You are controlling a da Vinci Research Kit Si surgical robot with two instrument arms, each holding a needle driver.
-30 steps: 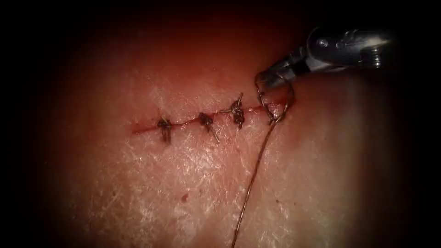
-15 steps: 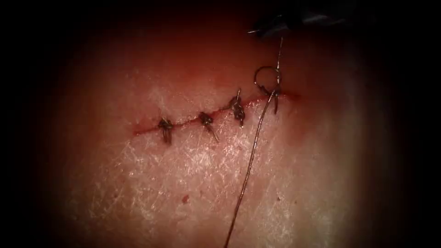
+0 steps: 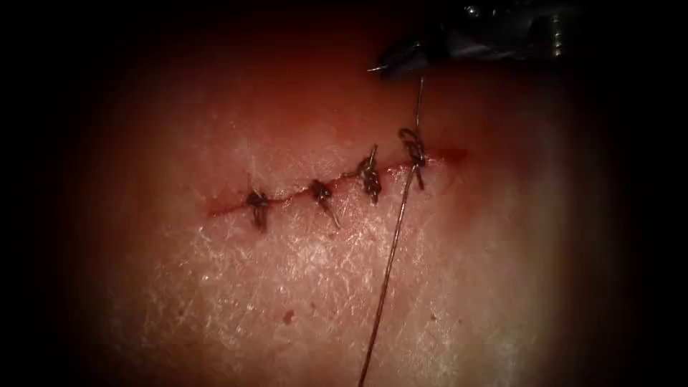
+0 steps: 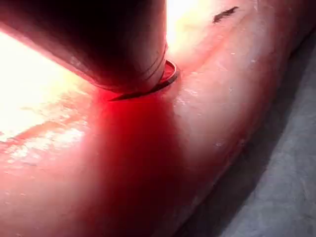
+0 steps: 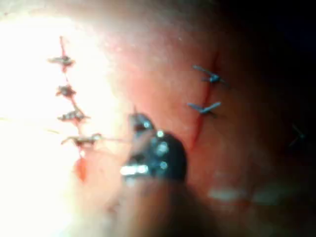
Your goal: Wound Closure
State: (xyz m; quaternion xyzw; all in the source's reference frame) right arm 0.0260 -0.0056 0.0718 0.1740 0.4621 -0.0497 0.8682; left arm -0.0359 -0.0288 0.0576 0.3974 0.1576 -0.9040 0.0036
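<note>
Nearest me, thread (image 3: pixel 387 279) climbs from 6 o'clock across the tissue (image 3: pixel 301 287) to a fresh knot (image 3: pixel 413 149) on the cut (image 3: pixel 287 195), right of three tied stitches (image 3: pixel 321 192). Beyond, at 1 o'clock, my right tool (image 3: pixel 401 61) is clenched on the strand rising from that knot.

From my console the right tool (image 3: pixel 401 61) sits in the dark near the endoscope view's top edge so I cannot read its jaws, the thread (image 3: pixel 390 265) runs off the bottom edge, and the 4th knot (image 3: pixel 413 149) is clearly visible.
</note>
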